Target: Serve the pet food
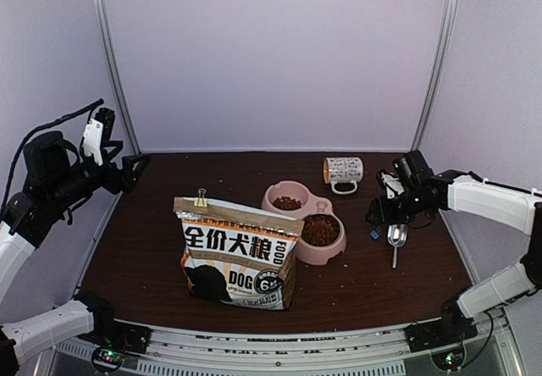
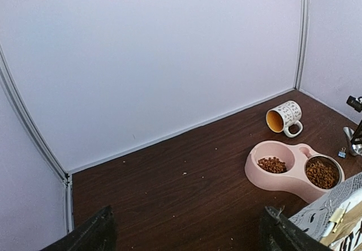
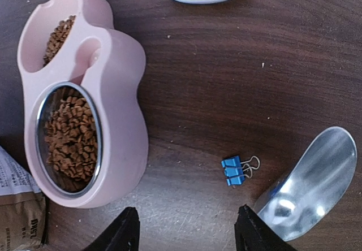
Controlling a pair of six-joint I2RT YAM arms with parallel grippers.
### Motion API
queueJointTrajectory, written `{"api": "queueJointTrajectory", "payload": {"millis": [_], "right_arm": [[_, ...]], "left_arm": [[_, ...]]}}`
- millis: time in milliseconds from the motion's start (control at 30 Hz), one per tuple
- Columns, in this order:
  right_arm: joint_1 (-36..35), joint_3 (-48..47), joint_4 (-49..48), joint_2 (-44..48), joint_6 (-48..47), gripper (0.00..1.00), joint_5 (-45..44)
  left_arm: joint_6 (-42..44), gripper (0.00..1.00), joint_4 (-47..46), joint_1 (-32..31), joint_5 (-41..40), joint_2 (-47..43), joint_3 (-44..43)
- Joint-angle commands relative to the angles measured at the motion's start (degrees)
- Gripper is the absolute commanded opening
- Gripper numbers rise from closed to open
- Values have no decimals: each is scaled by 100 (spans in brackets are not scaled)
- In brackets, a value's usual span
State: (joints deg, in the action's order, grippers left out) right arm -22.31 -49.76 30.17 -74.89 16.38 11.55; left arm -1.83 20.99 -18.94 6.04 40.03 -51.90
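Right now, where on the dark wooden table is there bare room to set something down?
Widest free patch: back-left of the table, bordered by the white walls, the pink double bowl and the printed kraft-and-white bag. A smaller one lies near-right, between bag and metal scoop. Crowded right of the bowl: scoop, blue binder clip, patterned white mug lying sideways.

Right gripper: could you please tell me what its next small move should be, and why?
Probably lower the right gripper onto the scoop and close it. It is open and empty, the scoop lies on the table, both compartments of the pink bowl hold pet food, and the bag is clipped shut.
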Motion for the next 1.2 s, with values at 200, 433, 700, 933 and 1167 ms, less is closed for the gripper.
{"api": "queueJointTrajectory", "payload": {"millis": [200, 433, 700, 933, 1167], "right_arm": [[433, -1000, 206, -1404, -647, 58, 117], [640, -995, 381, -1862, -680, 58, 50], [659, -883, 528, -1898, -728, 54, 84], [657, -926, 546, -2041, -742, 53, -39], [662, -957, 584, -2149, -764, 46, -73]], "left_arm": [[-31, 90, -333, 47, 52, 5, 7], [-24, 91, -332, 42, 144, 40, -4], [-15, 91, -308, 43, 227, 94, -38], [-11, 91, -305, 44, 300, 102, -44], [-8, 91, -293, 40, 333, 101, -48]]}}
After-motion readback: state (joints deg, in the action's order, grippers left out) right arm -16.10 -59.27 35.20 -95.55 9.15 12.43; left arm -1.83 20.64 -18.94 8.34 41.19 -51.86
